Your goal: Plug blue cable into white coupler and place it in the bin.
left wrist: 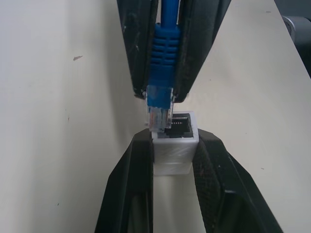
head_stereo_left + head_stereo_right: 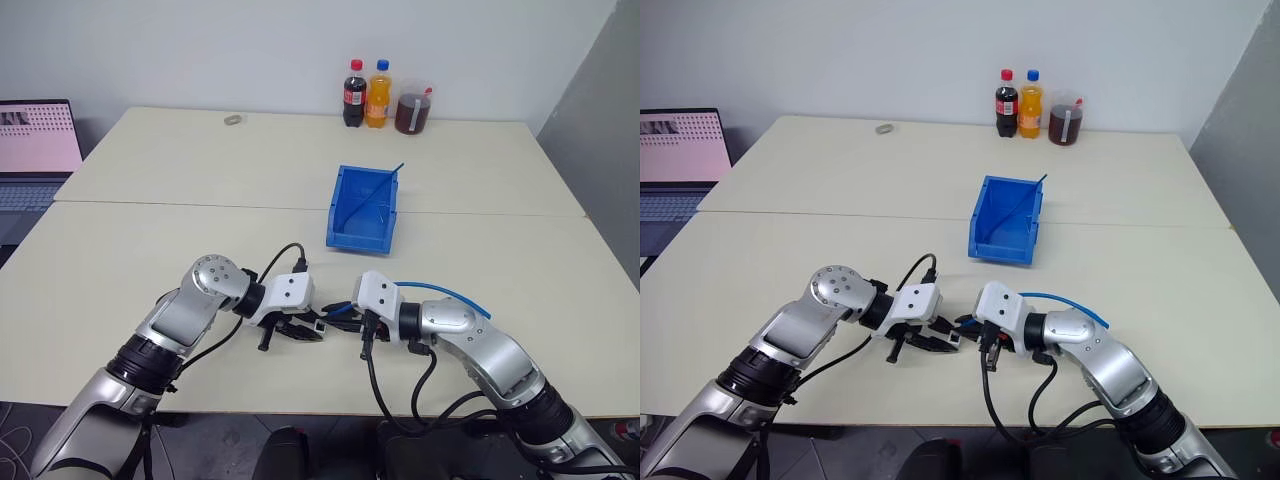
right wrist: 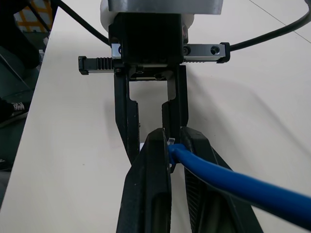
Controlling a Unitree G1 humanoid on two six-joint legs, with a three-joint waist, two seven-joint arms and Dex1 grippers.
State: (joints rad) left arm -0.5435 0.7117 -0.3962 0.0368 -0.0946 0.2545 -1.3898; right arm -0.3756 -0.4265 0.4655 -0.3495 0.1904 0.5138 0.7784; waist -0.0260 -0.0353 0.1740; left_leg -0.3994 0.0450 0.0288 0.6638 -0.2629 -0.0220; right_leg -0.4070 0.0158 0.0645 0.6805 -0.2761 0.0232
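Nearest the camera, just short of the near edge of the cream tabletop (image 2: 150,230): both grippers tip to tip, well on the near side of the bright blue open-top plastic bin (image 2: 362,208). Left gripper (image 1: 172,154) with black fingers (image 1: 131,184) clamped on the small whitish-grey boxy plastic coupler (image 1: 174,154), dark socket opening facing the other arm. Right gripper (image 3: 171,148) with fingers (image 3: 150,184) pressed together on the thin light-blue flexible cable (image 3: 233,187), gripping the ribbed blue boot right behind the small clear plug (image 1: 158,109). Plug tip touching the coupler's rim at one side of the socket, slightly off centre, not seated inside. Rest of the cable arching back over the right forearm, away from the bin. Coupler and plug both held above the tabletop, in line with the bin's lower sloped front. Inside the bin, a thin dark-blue straight strand (image 2: 375,192) leaning from floor to far corner. Beyond the bin, at the tabletop's far edge: a dark cola bottle (image 2: 354,94), an orange soda bottle (image 2: 378,94) and a clear jug of dark liquid (image 2: 412,110) side by side. Far to the bin's left, a small grey ring (image 2: 234,120) on the tabletop, and an open laptop (image 2: 36,150) past the tabletop's left edge.
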